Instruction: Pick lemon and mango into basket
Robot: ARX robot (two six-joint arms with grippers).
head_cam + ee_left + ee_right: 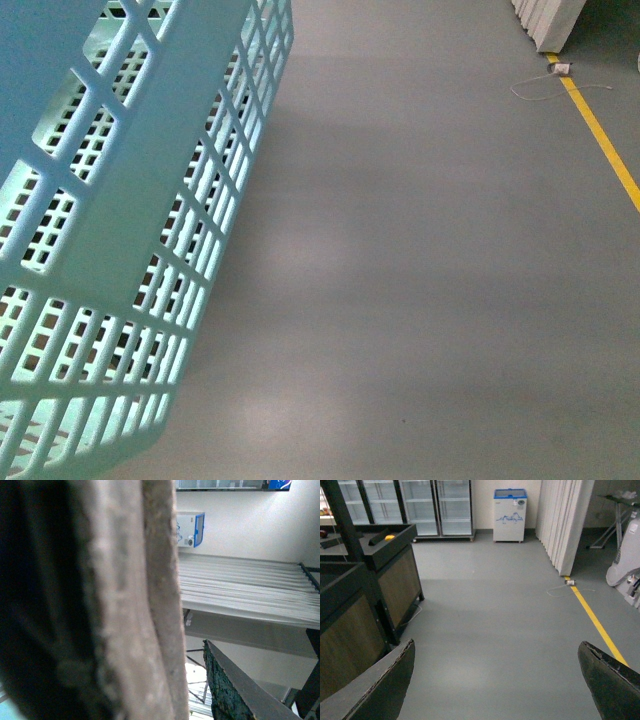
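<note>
The light aqua plastic basket with slotted lattice walls (140, 170) fills the left side of the front view, very close to the camera. Its wall slants across the picture, and nothing inside it can be made out through the slots. Beside it lies bare grey floor (400, 250), with a yellow line (600, 135) running along the right and a thin white cable (540, 90) at the line's far end.

In the left wrist view a blurred brownish bar (130, 605) crosses right in front of the lens. Only one dark finger of the left pincer (225, 685) shows beside it, so I cannot tell whether that pincer is closed on anything.

The right pincer (496, 650) gapes wide over the floor with nothing between its fingers. Well beyond it, a small orange-yellow fruit (389, 537) sits on a dark worktop with wooden side panels (395, 575); it is too small to tell its kind. Farther back stand glass-door fridges (420, 505), a white-and-blue chest freezer (509, 515) and a white folding partition (565, 520).
</note>
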